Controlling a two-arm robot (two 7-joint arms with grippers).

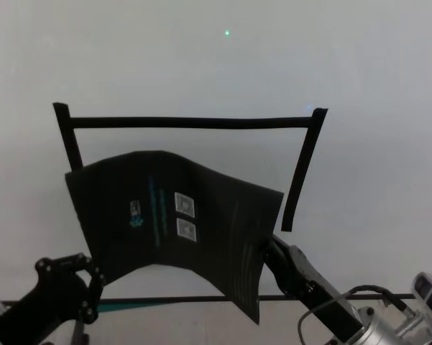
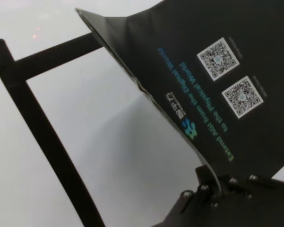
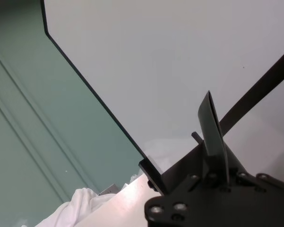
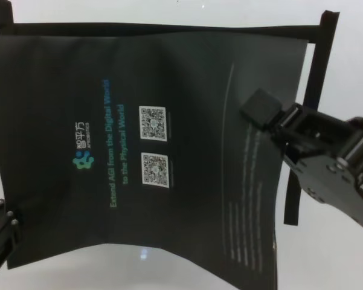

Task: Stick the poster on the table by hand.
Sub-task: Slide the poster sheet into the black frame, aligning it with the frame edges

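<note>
Both grippers hold the poster (image 1: 180, 215) up above the white tabletop (image 1: 201, 57), its printed face toward the robot, sheet bowed between them. The left gripper (image 2: 212, 187) has its fingers closed on the sheet's lower left edge; the 2 white QR codes (image 4: 153, 145) lie beyond those fingers. The right gripper (image 4: 263, 115) has its fingers clamped on the right edge. Past both, the black tape frame (image 1: 194, 123) lies on the tabletop.
</note>
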